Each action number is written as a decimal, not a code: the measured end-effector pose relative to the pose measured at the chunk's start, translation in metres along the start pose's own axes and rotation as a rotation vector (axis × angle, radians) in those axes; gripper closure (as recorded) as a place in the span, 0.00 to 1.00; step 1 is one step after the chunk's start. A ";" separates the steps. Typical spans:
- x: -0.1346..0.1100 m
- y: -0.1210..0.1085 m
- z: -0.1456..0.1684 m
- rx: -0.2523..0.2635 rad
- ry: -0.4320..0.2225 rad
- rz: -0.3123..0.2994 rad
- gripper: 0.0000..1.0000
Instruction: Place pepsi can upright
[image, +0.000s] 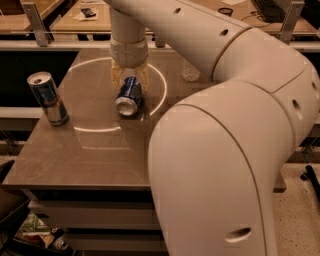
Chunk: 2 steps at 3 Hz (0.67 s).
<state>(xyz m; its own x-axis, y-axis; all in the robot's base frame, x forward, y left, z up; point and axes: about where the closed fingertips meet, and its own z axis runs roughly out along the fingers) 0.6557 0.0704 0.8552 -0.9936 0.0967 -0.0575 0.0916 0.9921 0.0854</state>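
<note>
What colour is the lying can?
The pepsi can is dark blue, silver-ended; gripper at its far end; camera view.

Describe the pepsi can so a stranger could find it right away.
On the brown table, look by the claw near the far middle. The pepsi can lies on its side there, short and dark blue, unlike the taller silver can standing at the left edge.

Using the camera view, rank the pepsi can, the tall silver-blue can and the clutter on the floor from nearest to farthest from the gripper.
1. pepsi can, lying right at the gripper.
2. tall silver-blue can, upright near the left edge of the table.
3. floor clutter, under the table, lower left.
</note>
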 end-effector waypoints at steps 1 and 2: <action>-0.002 0.002 0.001 -0.007 -0.006 -0.001 1.00; -0.004 0.003 0.001 -0.014 -0.013 -0.001 1.00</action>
<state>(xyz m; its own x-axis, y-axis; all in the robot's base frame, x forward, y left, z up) 0.6599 0.0732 0.8548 -0.9928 0.0965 -0.0703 0.0893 0.9910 0.0993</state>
